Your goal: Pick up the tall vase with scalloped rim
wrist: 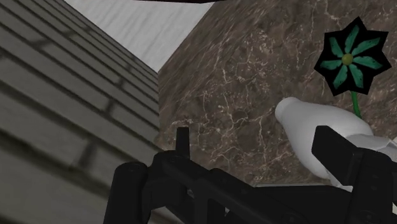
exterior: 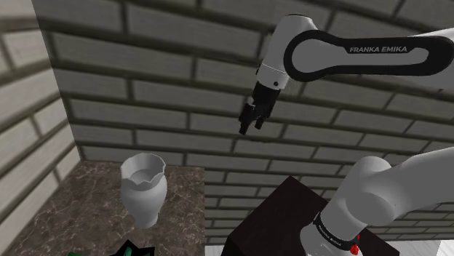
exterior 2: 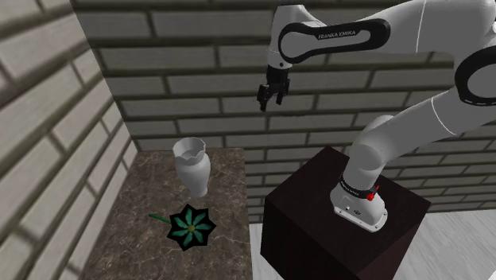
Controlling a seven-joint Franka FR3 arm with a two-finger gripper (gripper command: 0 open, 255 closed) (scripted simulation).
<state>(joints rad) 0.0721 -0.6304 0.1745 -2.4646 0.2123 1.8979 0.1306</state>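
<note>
Well, claw (exterior: pixel 250 129) hangs high, fingers apart.
White vase (exterior: pixel 143 190) upright on the bench (exterior 2: pixel 143 199), flower (exterior 2: pixel 191 226) lying beside it.

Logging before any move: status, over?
Gripper open, high up, holding nothing. Tall white vase with scalloped rim upright on brown marbled tabletop, untouched. Green-and-black flower lies beside it, not blocking.

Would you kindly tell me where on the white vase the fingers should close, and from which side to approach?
Probably the narrower neck just under the scalloped rim of the vase, coming straight down from above: it stands upright on the table, its body bulges below the neck, and the open gripper hangs higher up.
</note>
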